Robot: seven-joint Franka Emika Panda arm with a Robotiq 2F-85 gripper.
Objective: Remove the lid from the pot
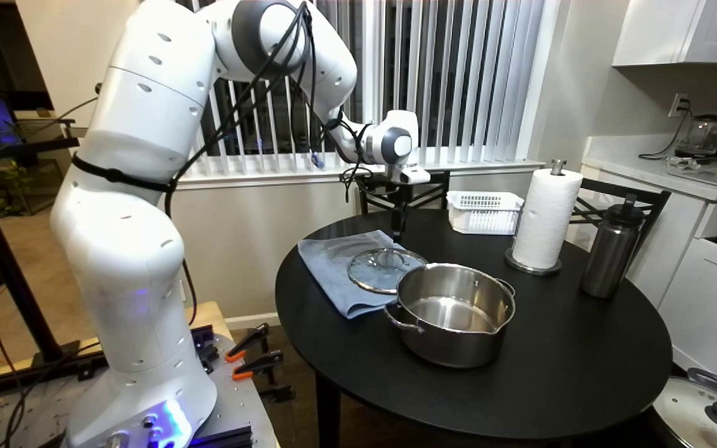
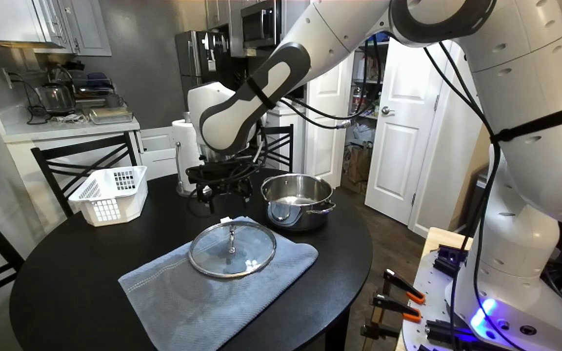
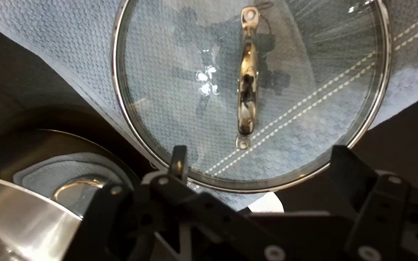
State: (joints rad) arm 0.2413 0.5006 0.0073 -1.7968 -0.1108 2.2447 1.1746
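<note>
The glass lid [image 1: 378, 274] lies flat on a folded blue towel, beside the pot and apart from it. It has a metal rim and an arched metal handle, and it also shows in an exterior view [image 2: 212, 251] and the wrist view [image 3: 180, 119]. The steel pot [image 1: 452, 348] stands uncovered and empty on the table; it also shows in an exterior view [image 2: 293, 219] and at the lower left of the wrist view [image 3: 9, 214]. My gripper [image 3: 259, 148] is open and empty. It hangs above the table near the lid's edge, its fingers spread wide, with the handle ahead of the fingertips.
The blue towel [image 2: 188, 312] lies on the round black table [image 1: 557, 373]. A white basket [image 1: 483, 211], a paper-towel roll [image 1: 545, 218] and a dark steel canister [image 1: 610, 255] stand farther along the table. Black chairs [image 2: 90, 161] surround it.
</note>
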